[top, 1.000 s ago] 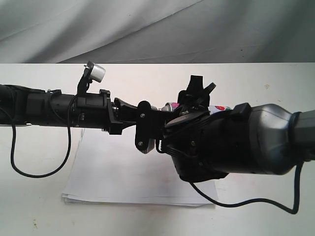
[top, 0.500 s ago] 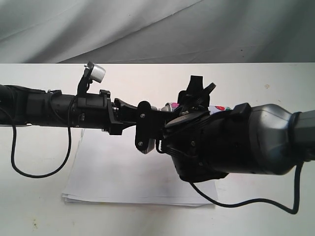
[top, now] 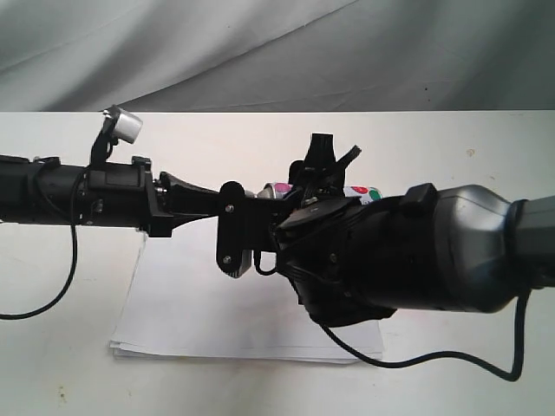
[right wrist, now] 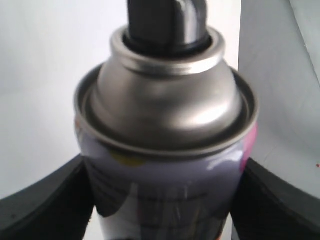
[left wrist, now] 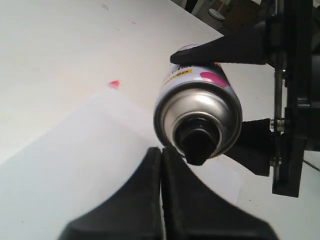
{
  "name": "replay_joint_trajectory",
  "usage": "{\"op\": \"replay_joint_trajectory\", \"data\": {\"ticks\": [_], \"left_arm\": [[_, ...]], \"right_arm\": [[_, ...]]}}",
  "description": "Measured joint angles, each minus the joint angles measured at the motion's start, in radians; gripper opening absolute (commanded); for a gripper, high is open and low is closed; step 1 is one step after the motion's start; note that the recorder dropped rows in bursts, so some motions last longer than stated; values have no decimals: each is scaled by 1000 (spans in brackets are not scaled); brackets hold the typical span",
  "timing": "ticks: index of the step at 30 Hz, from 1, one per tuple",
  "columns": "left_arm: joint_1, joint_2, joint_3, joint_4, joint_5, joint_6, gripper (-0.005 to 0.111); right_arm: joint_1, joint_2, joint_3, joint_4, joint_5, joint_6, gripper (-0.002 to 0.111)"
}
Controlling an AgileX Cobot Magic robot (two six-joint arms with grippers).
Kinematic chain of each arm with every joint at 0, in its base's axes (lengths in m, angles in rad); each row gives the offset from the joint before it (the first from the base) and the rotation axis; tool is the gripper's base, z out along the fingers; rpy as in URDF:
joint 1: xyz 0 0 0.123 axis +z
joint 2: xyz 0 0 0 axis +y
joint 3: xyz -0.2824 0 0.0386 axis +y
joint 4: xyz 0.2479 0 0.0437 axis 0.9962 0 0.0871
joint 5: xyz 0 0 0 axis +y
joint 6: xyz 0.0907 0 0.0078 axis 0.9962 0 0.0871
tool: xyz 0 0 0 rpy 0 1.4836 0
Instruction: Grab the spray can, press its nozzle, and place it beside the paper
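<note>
Spray can [left wrist: 196, 102] sits clamped across its body in right gripper [right wrist: 162, 200], long axis aimed at left gripper [left wrist: 161, 156], whose jaws press together just beside nozzle [left wrist: 197, 142].

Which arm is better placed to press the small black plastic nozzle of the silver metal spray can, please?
Left, probably. The left gripper, jaws shut, has its tip right beside the nozzle, while the right gripper is busy clamping the spray can around its body.
</note>
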Motion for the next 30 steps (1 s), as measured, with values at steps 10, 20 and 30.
{"op": "replay_joint_trajectory", "data": {"ticks": [10,20,30], "left_arm": [[9,-33,61,0,6,0,0],[9,-35,61,-11,8,-2,0],[9,-100,61,-37,68,-46,0]], "right_arm": [[0,0,-2,-2,-6,0,0],[0,0,-2,2,1,26,0],[-62,-124,-2,166,-18,266,0]]}}
